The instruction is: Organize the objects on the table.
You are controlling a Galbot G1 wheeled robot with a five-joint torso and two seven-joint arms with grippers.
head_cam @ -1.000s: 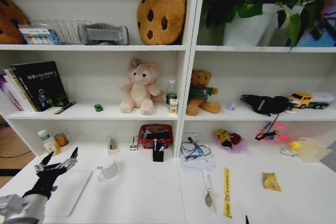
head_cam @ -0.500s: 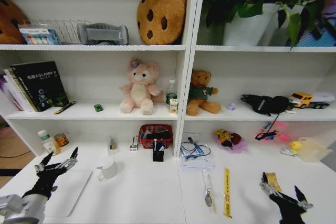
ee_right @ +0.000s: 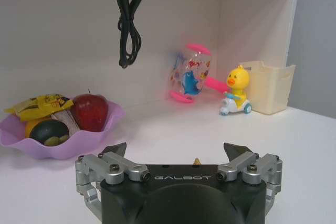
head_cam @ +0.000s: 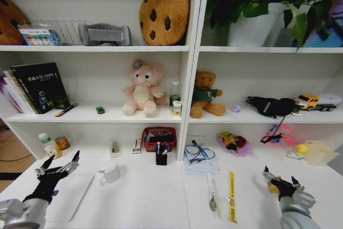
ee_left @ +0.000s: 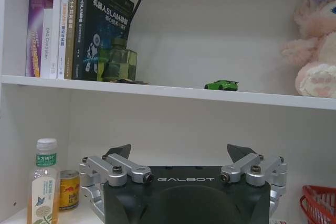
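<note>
Head view: left gripper (head_cam: 58, 167) hovers low over the table (head_cam: 155, 199), fingers spread and empty, just above the laptop's (head_cam: 72, 197) far left corner. White mug (head_cam: 110, 172) sits just beside it toward the centre. Right gripper (head_cam: 279, 179) hangs low at the far side, jaws parted, empty, over a yellow snack packet (head_cam: 273, 187).

Left wrist view: left gripper released; green toy car (ee_left: 221, 85) on the shelf above and ahead of it.

Right wrist view: right gripper (ee_right: 178, 153) released, purple fruit bowl (ee_right: 58, 139) and duck toy (ee_right: 236, 97) ahead
</note>
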